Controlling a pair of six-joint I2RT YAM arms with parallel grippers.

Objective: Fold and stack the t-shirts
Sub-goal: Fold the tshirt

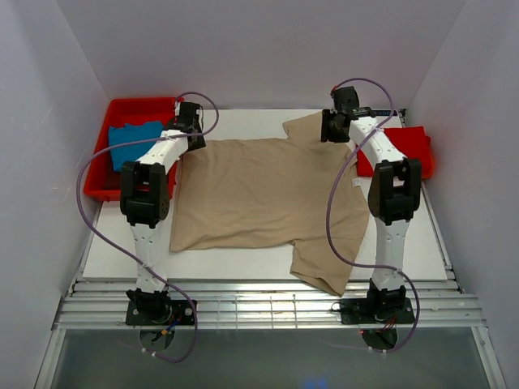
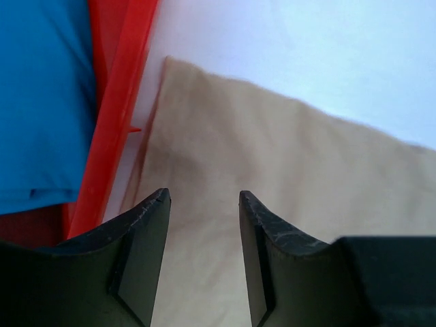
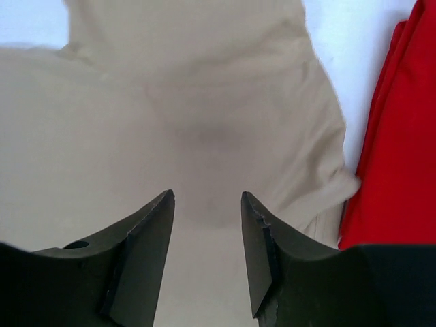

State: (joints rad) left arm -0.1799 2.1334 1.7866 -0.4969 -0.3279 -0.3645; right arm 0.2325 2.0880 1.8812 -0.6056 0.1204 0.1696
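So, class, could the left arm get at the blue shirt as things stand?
Probably yes: the left gripper hangs open over a corner of the tan shirt beside the red tray, where the blue shirt lies uncovered.

Three soft cloth shirts: one tan-beige t-shirt (image 1: 259,190) mid-bench, one blue t-shirt (image 1: 134,142) far left, one bright red t-shirt (image 1: 409,146) far right. One rigid red plastic tray (image 1: 104,185). One white bench (image 1: 243,263). Two black two-finger grippers: left gripper (image 2: 204,197), right gripper (image 3: 208,197).

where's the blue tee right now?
Top view, far left: the blue t-shirt lies in the red tray, just left of the left tool, with the tan t-shirt spread out to the tray's right.
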